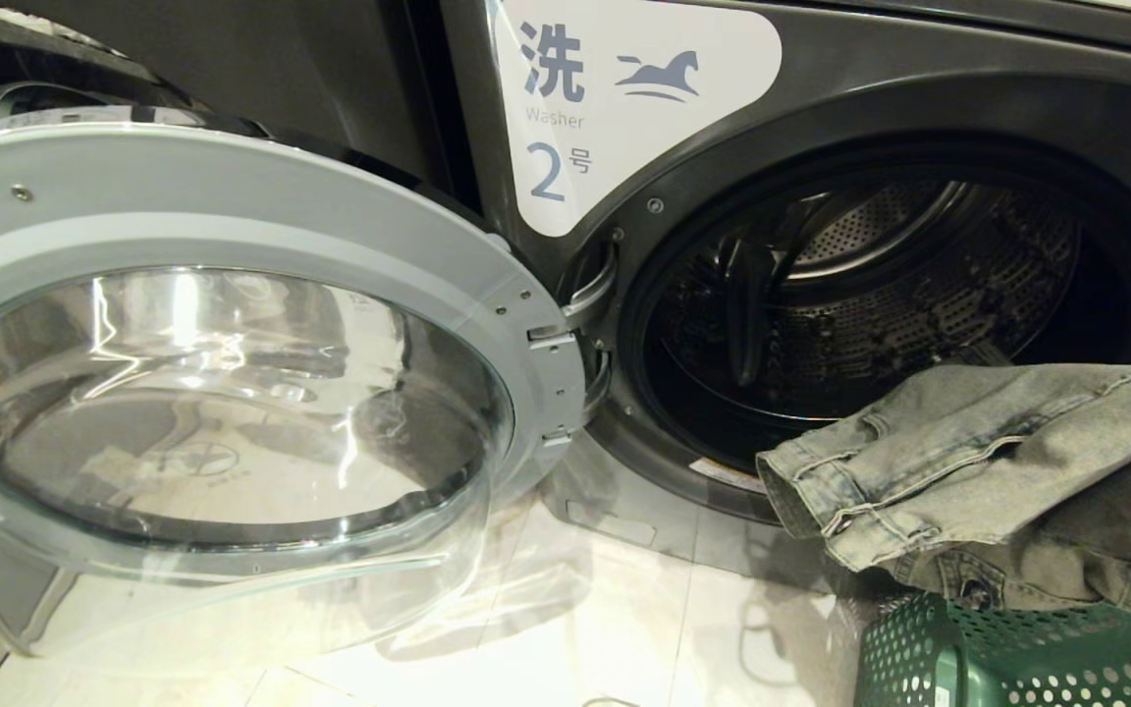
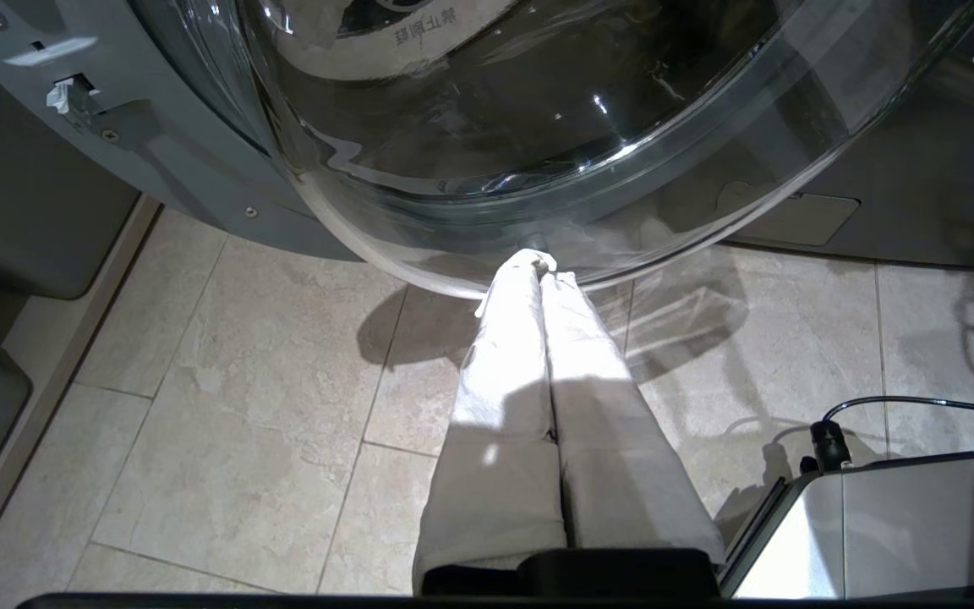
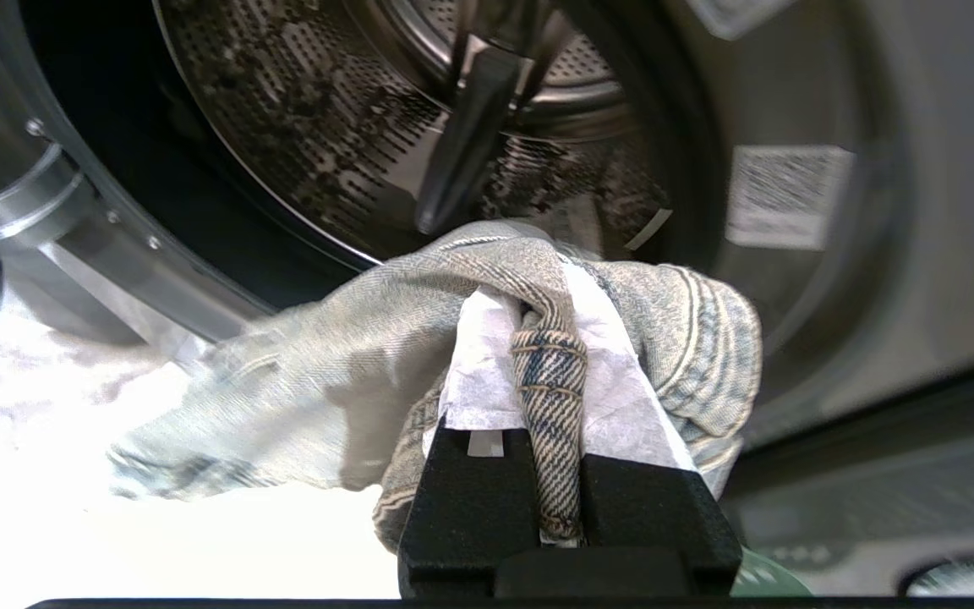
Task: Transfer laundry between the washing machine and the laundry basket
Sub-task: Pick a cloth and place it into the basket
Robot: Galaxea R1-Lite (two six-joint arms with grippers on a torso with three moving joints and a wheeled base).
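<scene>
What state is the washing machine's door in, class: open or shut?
Open. The door is swung wide to the left on its hinge, leaving the drum fully exposed.

We see a dark grey washing machine [image 1: 919, 88] with a white label [image 1: 624, 98] printed in slate blue. Its drum [image 1: 880, 285] is silvery steel dotted with rows of small holes. The door [image 1: 232, 393] has a pale grey ring around clear glass. The jeans [image 1: 997, 471] are faded grey-blue denim with lighter seams. The laundry basket [image 1: 1007, 658] is green, perforated with round holes. The floor tiles [image 2: 242, 406] are mottled beige. The right gripper [image 3: 529, 313] wears white wrapping on black.
</scene>
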